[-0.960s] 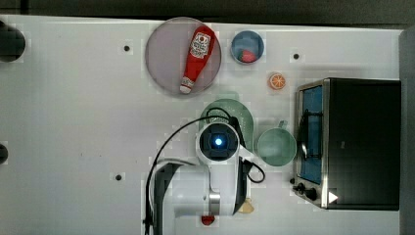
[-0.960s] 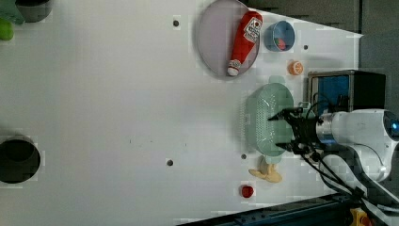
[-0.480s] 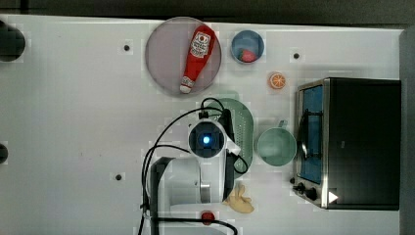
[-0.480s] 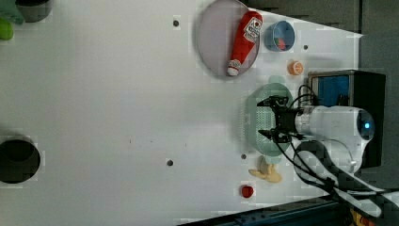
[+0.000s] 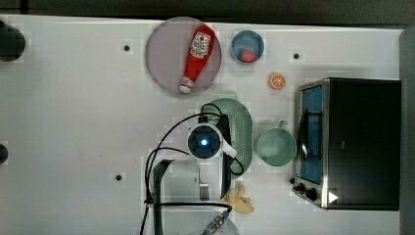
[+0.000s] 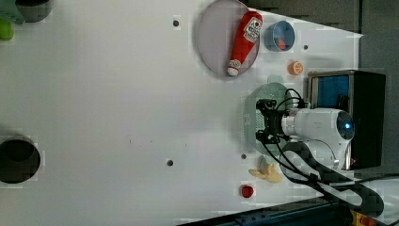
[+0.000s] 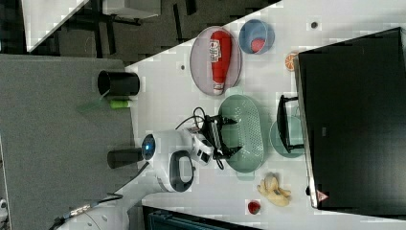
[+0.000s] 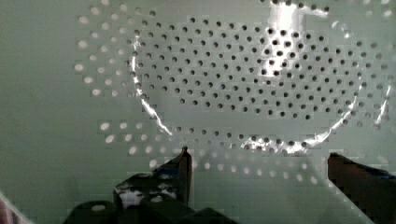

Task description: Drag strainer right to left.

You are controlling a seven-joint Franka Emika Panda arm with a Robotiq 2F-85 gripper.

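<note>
on the left view's far left, well apart from the claw, a black round container (image 6: 18, 160) sits near the table (image 6: 94, 94) edge. moving right, still left of the claw and higher in the left view, a grey-lilac plate (image 6: 214, 42) carries a red ketchup bottle (image 6: 243, 42), with a blue bowl (image 6: 278, 36) just past it. below the claw in the left view lie a small red piece (image 6: 246, 190) and a yellowish banana-like toy (image 6: 266, 172).

the claw (image 6: 266, 121) is released, its two dark fingers (image 7: 229, 121) spread wide and pointing into the strainer (image 7: 249, 132), the pale green oval colander lying directly under and in front of it. in the wrist view the perforated bottom of the strainer (image 8: 233, 79) spreads ahead of the claw (image 8: 259, 170), and the finger tips stand apart over it; whether they touch the plastic i cannot tell.

right of the claw in the top view, just beside the strainer (image 5: 242, 129), sits the round green cup (image 5: 276, 146), with an orange slice (image 5: 277, 81) higher up. furthest right is the black oven (image 5: 362, 142).
</note>
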